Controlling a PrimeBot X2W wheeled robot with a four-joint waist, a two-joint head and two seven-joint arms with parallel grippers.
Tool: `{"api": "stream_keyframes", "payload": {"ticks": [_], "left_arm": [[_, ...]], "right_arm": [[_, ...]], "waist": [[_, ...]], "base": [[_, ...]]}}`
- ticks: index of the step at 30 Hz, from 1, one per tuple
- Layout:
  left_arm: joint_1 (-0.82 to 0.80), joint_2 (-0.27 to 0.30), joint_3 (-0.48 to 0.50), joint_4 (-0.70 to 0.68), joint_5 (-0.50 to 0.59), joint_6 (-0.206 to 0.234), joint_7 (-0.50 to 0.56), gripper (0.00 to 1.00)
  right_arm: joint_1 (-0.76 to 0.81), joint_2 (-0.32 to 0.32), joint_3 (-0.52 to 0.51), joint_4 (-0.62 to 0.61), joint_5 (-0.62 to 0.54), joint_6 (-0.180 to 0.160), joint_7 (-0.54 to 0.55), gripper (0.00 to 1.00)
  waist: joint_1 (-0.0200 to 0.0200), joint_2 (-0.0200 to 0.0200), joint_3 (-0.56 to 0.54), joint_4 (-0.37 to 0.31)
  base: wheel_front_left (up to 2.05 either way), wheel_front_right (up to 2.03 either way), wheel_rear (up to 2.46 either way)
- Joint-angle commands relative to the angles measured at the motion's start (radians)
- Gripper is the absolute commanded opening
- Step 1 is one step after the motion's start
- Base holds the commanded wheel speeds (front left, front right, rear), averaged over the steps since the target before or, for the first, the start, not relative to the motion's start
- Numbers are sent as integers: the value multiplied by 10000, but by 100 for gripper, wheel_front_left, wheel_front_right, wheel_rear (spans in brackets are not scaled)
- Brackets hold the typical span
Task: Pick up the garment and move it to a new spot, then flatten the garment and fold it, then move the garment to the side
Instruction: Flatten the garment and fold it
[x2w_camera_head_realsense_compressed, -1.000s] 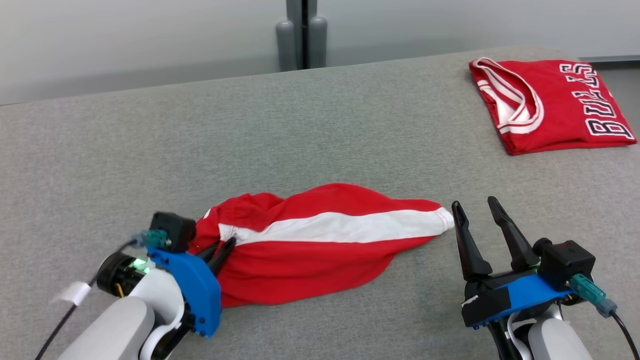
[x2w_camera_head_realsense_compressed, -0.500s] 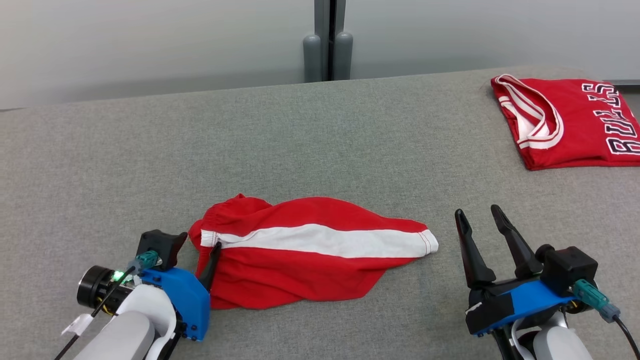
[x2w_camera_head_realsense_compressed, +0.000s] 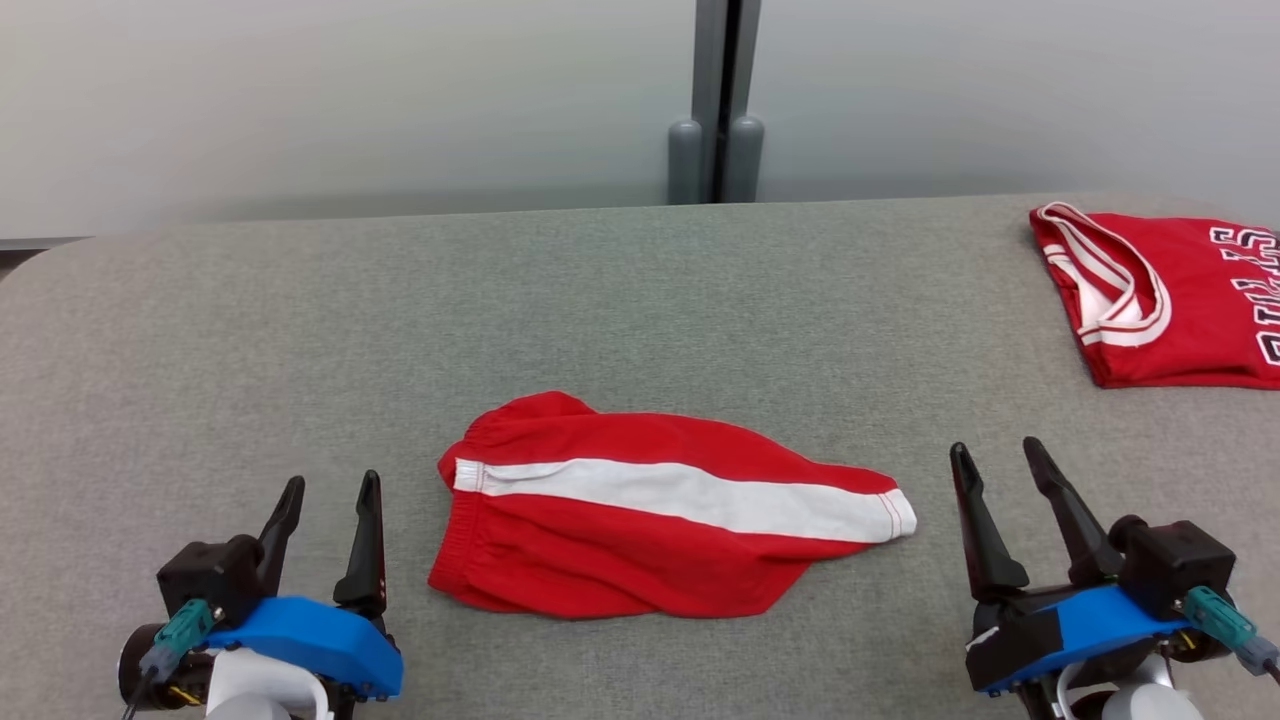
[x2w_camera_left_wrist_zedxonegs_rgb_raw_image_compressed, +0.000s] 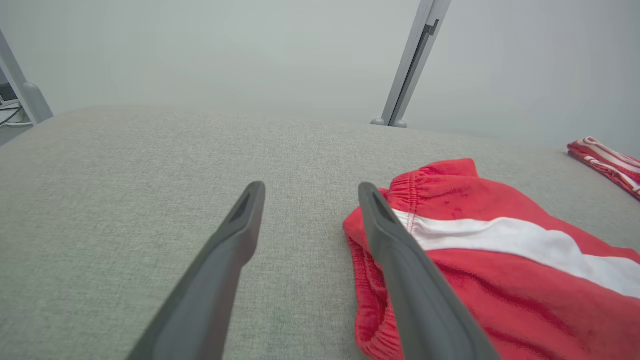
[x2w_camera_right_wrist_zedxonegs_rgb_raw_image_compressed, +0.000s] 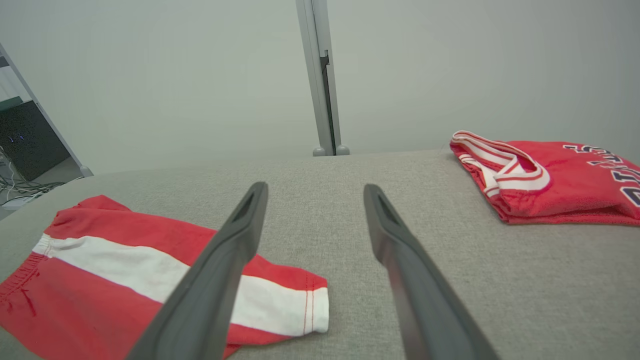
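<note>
Start at the left, along the near edge of the desk. Your left hand has its two dark fingers spread wide with nothing between them. It sits just beside the garment, and in the head view a strip of bare desk separates the two. The garment is red with one broad white stripe running along its length. It lies folded over on the near half of the desk, about midway between the left and right edges, with a gathered elastic waistband at its left end and a stitched hem at its right end. In the left wrist view the waistband end lies close to that hand's right finger. Further right, again by the near edge, your right hand is also spread open and empty, its fingertips near the hem but apart from it. In the far right corner lies a folded red jersey with red-and-white trim at the neck. It carries dark letters outlined in white, but the picture's edge cuts them off, so you cannot read the whole word. Beyond the far edge a grey post stands against the pale wall.
</note>
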Motion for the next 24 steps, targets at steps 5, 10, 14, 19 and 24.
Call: {"api": "stream_keyframes", "payload": {"ticks": [5, 10, 14, 19, 24], "left_arm": [[544, -193, 598, -688, 316, 263, -496, 100], [1004, -611, 1386, -1594, 1300, 336, -540, 100], [1573, -997, 1919, -2068, 2107, 159, -544, 100], [2051, -1297, 2213, -1960, 2923, -358, -546, 100], [2157, -1536, 2347, -1547, 3317, -828, -547, 100]], "right_arm": [[288, -24, -252, -189, -88, 5, 66, 100], [490, -27, -333, -244, -30, 5, 112, 100], [647, -24, -386, -195, 40, 5, 66, 100], [867, -24, -423, -70, 61, 5, -32, 100], [1062, -25, -513, 17, -22, 5, -139, 100]], "waist": [[1, 0, -137, 307], [1, 0, -270, 463], [1, 0, -425, 549], [1, 0, -590, 595], [1, 0, -709, 546]], "base": [[0, 0, 0], [0, 0, 0], [0, 0, 0], [0, 0, 0], [0, 0, 0]]}}
